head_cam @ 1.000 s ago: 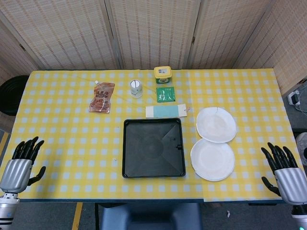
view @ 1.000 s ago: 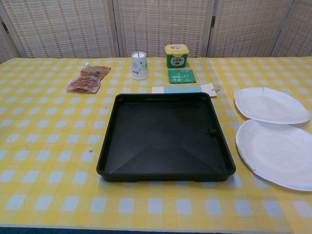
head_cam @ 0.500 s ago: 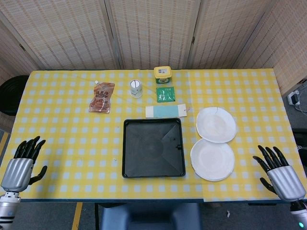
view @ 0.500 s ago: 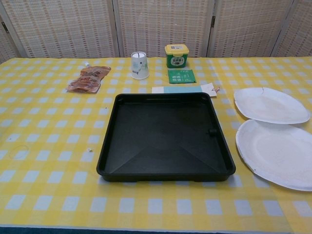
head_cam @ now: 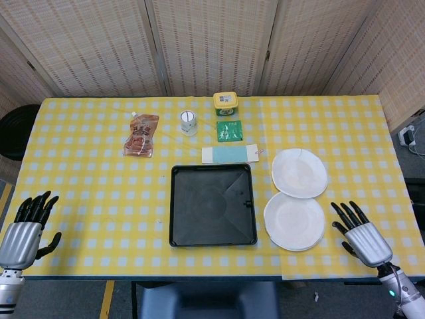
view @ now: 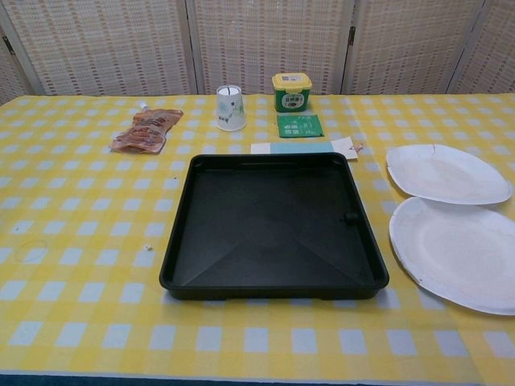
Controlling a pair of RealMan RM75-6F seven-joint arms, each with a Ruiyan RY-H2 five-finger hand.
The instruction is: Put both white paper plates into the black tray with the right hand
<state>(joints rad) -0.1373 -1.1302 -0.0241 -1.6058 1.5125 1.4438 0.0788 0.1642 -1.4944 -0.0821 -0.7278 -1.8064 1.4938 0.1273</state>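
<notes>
White paper plates lay side by side on the yellow checked cloth, the nearer plate (head_cam: 294,220) just to the left of the right hand (head_cam: 362,235), the farther plate (head_cam: 299,173) beyond it, edges overlapping. That hand hovered palm-down, fingers spread, gripping nothing. Further to its left sat the black tray (head_cam: 212,205). The left hand (head_cam: 25,229) was likewise spread and idle.

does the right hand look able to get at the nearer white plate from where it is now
Probably yes. The right hand is open, just right of the nearer plate with only bare tablecloth between them. The farther plate overlaps its far edge slightly, but nothing covers the side facing the hand.
</notes>
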